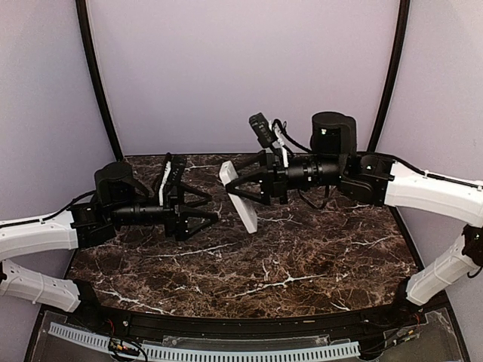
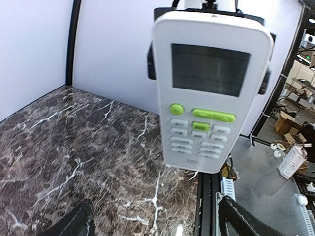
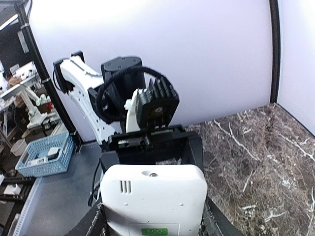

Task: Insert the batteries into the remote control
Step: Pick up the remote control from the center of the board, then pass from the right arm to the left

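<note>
The right claw [image 1: 240, 190] is closed about halfway on the remote [image 1: 238, 197], its fingers [image 2: 266, 81] pressing both long sides at display height. The remote hangs in the air over the back middle of the bench [image 1: 302, 264], tilted, touching nothing else. Its display and green buttons face the left claw [image 1: 213, 207]; its plain white back with the small green mark faces the right wrist. The left claw stands wide open and holds nothing, just beside the remote but apart from it
</note>
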Controlling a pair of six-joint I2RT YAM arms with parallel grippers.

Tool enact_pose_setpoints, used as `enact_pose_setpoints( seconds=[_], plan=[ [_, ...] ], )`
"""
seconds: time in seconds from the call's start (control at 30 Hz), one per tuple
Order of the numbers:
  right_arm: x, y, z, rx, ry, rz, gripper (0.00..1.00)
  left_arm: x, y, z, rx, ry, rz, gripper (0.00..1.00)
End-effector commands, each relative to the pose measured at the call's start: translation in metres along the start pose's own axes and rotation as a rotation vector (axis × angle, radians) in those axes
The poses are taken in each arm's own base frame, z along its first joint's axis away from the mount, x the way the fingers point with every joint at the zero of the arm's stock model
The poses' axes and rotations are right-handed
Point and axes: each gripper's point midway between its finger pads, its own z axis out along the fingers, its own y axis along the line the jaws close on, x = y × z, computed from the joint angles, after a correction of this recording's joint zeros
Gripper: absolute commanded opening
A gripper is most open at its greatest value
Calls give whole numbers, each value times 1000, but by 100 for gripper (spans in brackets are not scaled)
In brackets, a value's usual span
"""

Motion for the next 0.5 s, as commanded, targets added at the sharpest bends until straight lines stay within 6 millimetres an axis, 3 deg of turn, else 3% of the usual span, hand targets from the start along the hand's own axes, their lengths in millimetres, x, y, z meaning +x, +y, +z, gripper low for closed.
enact_pose_setpoints(
  seconds=[0.0,0.07,0.27,0.47],
  plan=[
    [-56,3,-19,31,-235,13,20,-50,-39,1,212,-115,55,92],
    [-58,3,-22,21,-269,25,21,-54,-44,7,259,-109,43,98],
    [-62,7,-23,-17,-294,61,20,-76,-53,15,309,-141,31,99],
    [-63,8,-25,-23,-314,64,20,-72,-53,30,234,-102,53,96]
  ],
)
